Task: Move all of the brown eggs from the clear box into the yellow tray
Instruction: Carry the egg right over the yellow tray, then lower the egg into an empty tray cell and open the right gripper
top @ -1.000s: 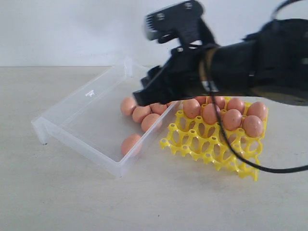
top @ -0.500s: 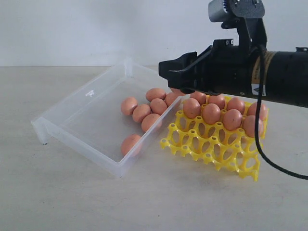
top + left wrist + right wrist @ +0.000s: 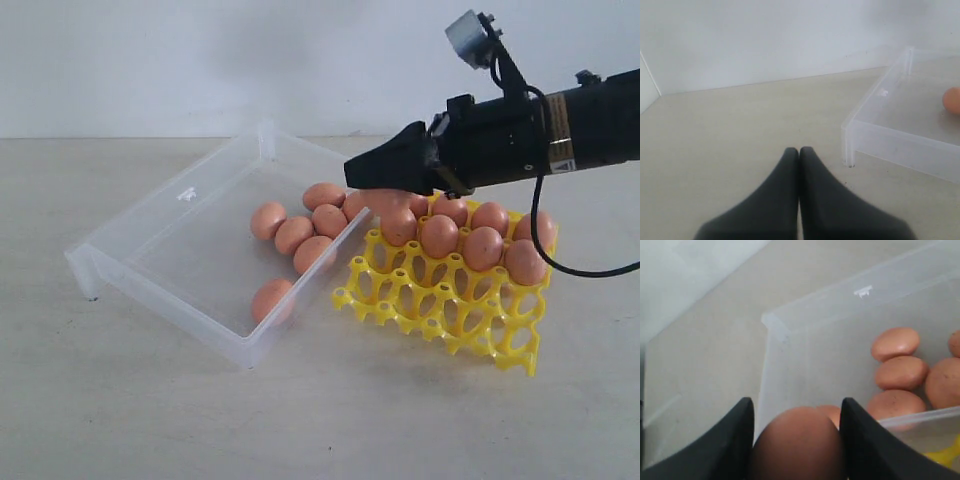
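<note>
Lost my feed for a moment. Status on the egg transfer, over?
Right gripper shut on one brown egg, above clear box rim beside yellow tray. Left gripper shut, empty. Several eggs left in box. Tray's front cells open; nothing blocking.

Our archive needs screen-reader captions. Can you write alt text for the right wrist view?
A brown egg sits clamped in the right gripper, close to the camera. Beyond it lies the clear box, with several more brown eggs clustered inside.
</note>
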`<state>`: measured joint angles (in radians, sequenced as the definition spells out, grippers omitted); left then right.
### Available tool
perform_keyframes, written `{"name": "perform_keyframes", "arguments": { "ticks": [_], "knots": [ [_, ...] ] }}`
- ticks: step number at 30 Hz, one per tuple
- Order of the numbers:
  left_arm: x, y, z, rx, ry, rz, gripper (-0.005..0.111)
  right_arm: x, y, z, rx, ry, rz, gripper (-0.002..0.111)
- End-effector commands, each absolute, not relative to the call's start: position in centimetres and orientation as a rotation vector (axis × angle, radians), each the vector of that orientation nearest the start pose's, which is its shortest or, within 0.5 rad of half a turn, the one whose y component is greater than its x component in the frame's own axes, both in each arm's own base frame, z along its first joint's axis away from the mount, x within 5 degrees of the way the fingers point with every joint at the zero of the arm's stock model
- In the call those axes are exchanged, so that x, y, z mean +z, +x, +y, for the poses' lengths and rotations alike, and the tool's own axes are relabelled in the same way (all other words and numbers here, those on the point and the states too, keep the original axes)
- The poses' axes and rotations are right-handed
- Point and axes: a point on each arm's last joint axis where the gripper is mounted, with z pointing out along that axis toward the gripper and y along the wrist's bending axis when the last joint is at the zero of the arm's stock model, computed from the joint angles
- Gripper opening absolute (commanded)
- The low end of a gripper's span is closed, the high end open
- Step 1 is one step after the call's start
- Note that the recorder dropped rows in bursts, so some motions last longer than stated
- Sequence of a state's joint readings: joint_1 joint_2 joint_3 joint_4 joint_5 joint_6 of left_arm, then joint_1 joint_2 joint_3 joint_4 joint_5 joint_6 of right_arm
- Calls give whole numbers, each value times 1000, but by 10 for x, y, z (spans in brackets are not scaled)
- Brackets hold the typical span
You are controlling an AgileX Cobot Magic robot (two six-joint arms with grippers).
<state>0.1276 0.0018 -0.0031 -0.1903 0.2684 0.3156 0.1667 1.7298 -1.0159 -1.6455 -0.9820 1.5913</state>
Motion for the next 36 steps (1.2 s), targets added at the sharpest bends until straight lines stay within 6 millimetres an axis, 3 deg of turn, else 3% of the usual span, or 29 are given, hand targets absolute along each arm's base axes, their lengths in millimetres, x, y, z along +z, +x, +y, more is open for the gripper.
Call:
{"name": "perform_keyframes", "arguments": {
  "ticks": [1, 6, 13, 22, 36],
  "knots": [
    [190, 55, 3, 138, 28, 1741, -4, 225, 324, 124, 927, -942, 1988, 0],
    [190, 55, 3, 138, 28, 1741, -4, 213, 342, 114, 659, -929, 1981, 0],
    [190, 55, 3, 138, 28, 1741, -4, 175, 356, 125, 805, -894, 1880, 0],
    [190, 55, 3, 138, 28, 1741, -4, 137, 365, 127, 812, -877, 1855, 0],
    [190, 55, 3, 139, 28, 1739, -4, 131, 366, 128, 777, -949, 1796, 0]
  ]
}}
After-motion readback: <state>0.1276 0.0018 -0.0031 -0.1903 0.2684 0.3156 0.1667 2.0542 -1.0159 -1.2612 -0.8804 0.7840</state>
